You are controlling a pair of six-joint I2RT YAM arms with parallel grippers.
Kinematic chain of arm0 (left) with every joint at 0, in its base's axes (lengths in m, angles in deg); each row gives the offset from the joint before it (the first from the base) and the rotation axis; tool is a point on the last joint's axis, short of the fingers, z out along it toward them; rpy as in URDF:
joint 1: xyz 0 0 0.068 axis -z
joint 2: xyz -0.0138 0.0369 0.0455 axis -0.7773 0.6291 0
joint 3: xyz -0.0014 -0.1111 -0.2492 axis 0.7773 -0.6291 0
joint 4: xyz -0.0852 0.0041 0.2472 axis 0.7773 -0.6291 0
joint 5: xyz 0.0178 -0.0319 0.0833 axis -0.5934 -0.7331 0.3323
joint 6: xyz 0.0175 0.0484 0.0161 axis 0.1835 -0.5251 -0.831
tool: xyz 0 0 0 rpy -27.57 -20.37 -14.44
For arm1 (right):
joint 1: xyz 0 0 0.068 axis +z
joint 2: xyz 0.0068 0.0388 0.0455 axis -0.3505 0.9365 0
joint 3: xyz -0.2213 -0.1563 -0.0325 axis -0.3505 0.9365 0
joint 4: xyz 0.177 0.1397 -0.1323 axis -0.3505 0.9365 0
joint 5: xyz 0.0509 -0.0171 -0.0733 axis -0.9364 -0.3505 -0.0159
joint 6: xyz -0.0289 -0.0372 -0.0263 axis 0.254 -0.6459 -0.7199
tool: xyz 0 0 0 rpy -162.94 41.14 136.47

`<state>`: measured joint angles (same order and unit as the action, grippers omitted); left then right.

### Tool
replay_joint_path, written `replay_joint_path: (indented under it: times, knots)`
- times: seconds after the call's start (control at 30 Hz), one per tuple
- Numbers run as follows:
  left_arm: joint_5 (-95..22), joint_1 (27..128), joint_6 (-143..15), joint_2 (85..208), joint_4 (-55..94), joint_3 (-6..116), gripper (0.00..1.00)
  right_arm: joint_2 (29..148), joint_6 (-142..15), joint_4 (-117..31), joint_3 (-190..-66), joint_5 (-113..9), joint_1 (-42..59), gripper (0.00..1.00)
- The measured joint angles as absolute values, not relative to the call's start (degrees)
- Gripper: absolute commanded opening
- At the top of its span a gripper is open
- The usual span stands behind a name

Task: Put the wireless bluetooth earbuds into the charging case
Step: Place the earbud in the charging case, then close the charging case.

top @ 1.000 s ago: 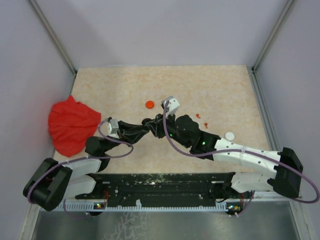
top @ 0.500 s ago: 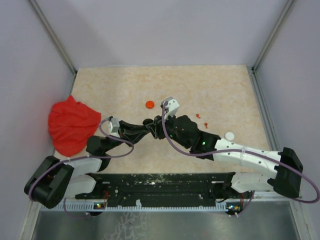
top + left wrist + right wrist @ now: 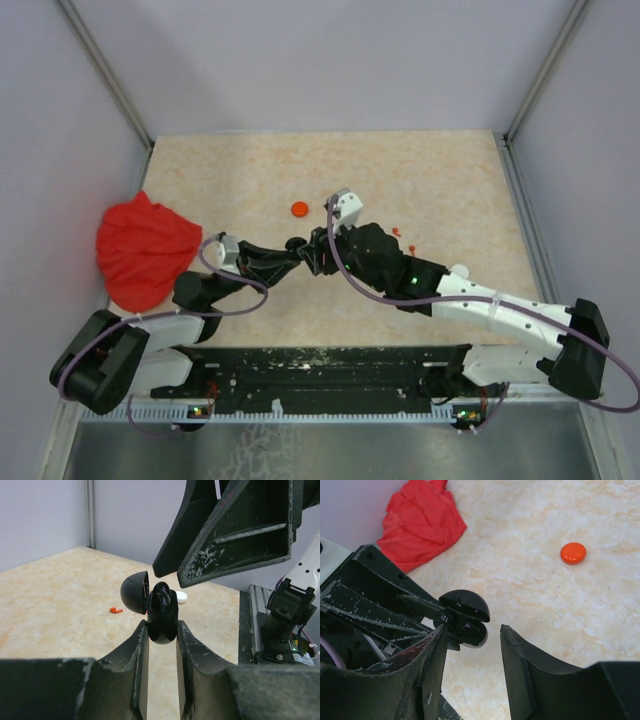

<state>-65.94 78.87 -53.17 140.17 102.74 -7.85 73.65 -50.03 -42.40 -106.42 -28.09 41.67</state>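
My left gripper (image 3: 162, 625) is shut on the lower half of a black charging case (image 3: 163, 619), held off the table with its domed lid (image 3: 134, 592) swung open. Black earbuds (image 3: 471, 627) sit in the case's wells. My right gripper (image 3: 472, 628) hangs over the case, open, its fingers (image 3: 235, 540) apart on either side and holding nothing. In the top view both grippers meet at the table's middle, left (image 3: 297, 247) and right (image 3: 318, 250). Two tiny orange-red earbuds (image 3: 397, 232) (image 3: 412, 246) lie on the table to the right.
An orange disc (image 3: 300, 209) lies just beyond the grippers. A white disc (image 3: 459, 270) rests by the right arm. A crumpled red cloth (image 3: 145, 250) covers the table's left edge. Walls close in the back and both sides.
The right gripper's jaws have spread apart over the case. The right arm has shifted slightly. The left gripper keeps its hold and has barely moved.
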Motion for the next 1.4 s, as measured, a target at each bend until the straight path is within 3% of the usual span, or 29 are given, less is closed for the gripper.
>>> replay_joint_path:
  times: [0.43,0.87,1.4]
  knots:
    - [-67.71,78.15,-51.61,141.65,103.38,-7.85,0.01,71.64,-50.12,-39.19,-106.84,-42.90,32.65,0.50]
    - [-78.64,76.82,-48.07,144.56,104.29,-6.01,0.01,74.33,-51.10,-40.00,-107.43,-71.91,22.42,0.61]
    - [-84.85,76.66,-44.49,147.23,104.36,-4.35,0.01,80.82,-53.72,-39.39,-108.89,-85.70,21.52,0.52]
